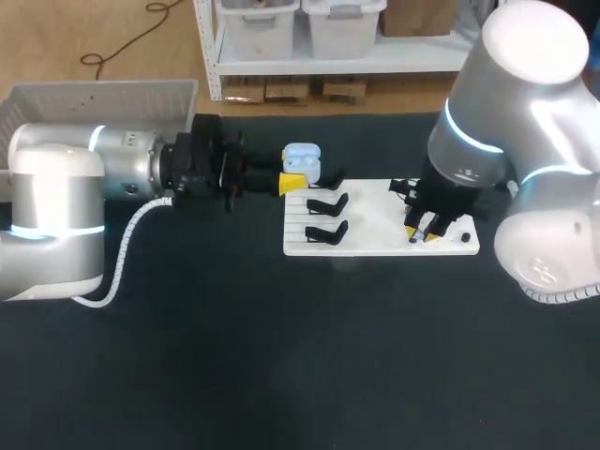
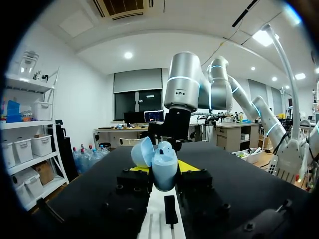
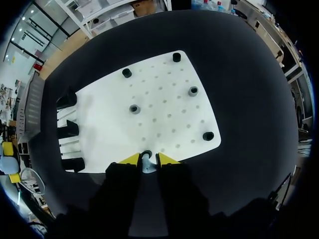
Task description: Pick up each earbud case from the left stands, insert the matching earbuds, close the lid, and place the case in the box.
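Over the black table (image 1: 281, 356), the left gripper (image 2: 163, 169) clamps the earbud case (image 2: 163, 158) by its body: probably light, slick, open lid fragile.

Soft, even overhead light reaches your black cloth-covered table (image 1: 281, 356), which swallows most of it and shows only faint shadows. The flat white rectangular board (image 1: 375, 225) glows bright, close to washed out. Glare streaks the glossy white shell of your right arm (image 1: 525, 84). From the left wrist, round ceiling lamps (image 2: 128, 55) flare overhead. The pale blue open earbud case (image 2: 163, 172), clamped in your left gripper (image 2: 164, 168), reads crisp, while the dark gripper body nearest the lens goes soft. Both wrist views bend straight lines strongly toward their edges.
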Robot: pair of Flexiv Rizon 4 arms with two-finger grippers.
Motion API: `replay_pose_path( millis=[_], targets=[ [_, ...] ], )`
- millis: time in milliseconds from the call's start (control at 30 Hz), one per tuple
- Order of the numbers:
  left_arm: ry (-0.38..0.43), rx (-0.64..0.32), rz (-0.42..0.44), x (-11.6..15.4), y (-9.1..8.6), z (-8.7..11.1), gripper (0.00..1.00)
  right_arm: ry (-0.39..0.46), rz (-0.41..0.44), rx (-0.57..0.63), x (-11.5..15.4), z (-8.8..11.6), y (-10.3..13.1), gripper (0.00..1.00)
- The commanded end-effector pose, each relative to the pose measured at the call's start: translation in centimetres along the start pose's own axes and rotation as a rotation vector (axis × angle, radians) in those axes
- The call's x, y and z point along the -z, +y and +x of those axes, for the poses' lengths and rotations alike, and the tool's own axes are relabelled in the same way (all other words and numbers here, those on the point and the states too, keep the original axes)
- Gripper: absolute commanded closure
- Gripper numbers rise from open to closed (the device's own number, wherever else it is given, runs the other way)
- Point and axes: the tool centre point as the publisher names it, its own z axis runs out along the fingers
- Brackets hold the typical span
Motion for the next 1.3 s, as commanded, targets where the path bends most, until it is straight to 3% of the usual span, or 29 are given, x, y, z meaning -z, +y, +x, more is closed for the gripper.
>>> replay_pose_path(
  millis=[33, 333, 700, 1000, 1300],
  targets=[
    [0.0, 0.0, 0.002, 0.0, 0.1, 0.1, 1.0, 0.006, 0.003, 0.0, -0.1, -0.1, 0.1, 1.0],
    [0.0, 0.0, 0.002, 0.0, 0.1, 0.1, 1.0, 0.019, 0.034, -0.001, 1.6, 0.2, 0.4, 1.0],
    [0.0, 0.0, 0.002, 0.0, 0.1, 0.1, 1.0, 0.014, 0.087, 0.031, 7.6, 0.2, 1.7, 1.0],
    [0.0, 0.0, 0.002, 0.0, 0.1, 0.1, 1.0, 0.057, 0.062, 0.087, 15.0, -1.0, 4.6, 1.0],
    [0.0, 0.0, 0.002, 0.0, 0.1, 0.1, 1.0, 0.01, 0.089, 0.266, 20.1, 0.4, 9.3, 1.0]
  ],
)
